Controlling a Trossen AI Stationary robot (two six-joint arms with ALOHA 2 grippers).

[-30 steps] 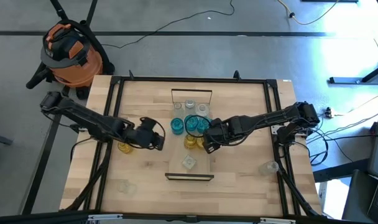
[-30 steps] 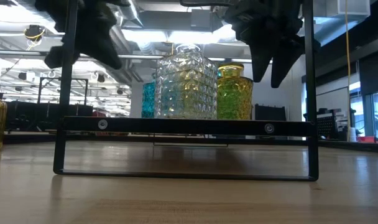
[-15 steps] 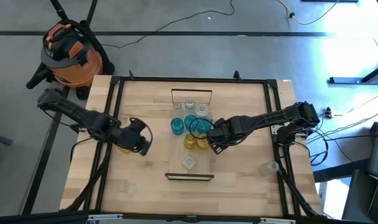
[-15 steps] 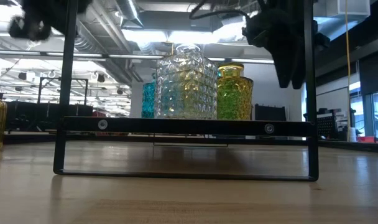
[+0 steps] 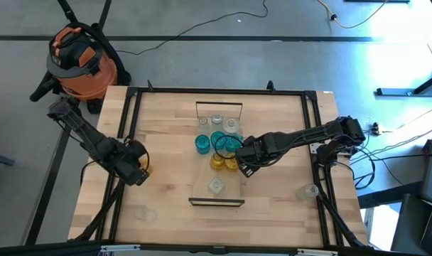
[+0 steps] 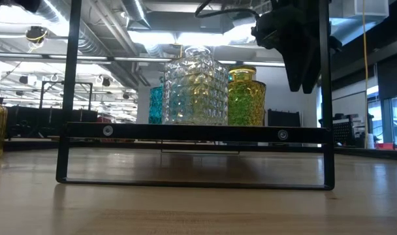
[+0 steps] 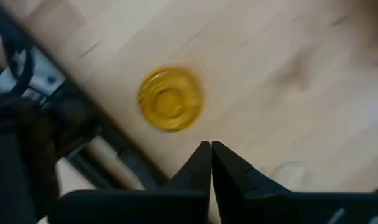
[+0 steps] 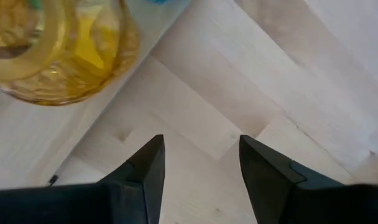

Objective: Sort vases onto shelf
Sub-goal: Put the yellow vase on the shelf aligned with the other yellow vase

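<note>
Left pincer together above amber vase | should part before descending | right pincer apart, empty, beside shelf on counter.

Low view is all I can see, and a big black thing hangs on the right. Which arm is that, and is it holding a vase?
Observer: That is the right gripper, open and empty, beside the right edge of the shelf, next to a shelved amber vase.
Operator: Where's the other arm?
Observer: The left gripper is shut and empty, over the left side of the table, near a lone amber vase.
Operator: Any more vases off the shelf?
Observer: Yes, a right-hand clear vase by the table's right edge, and a left-hand clear vase at the lower left in the high view.
</note>
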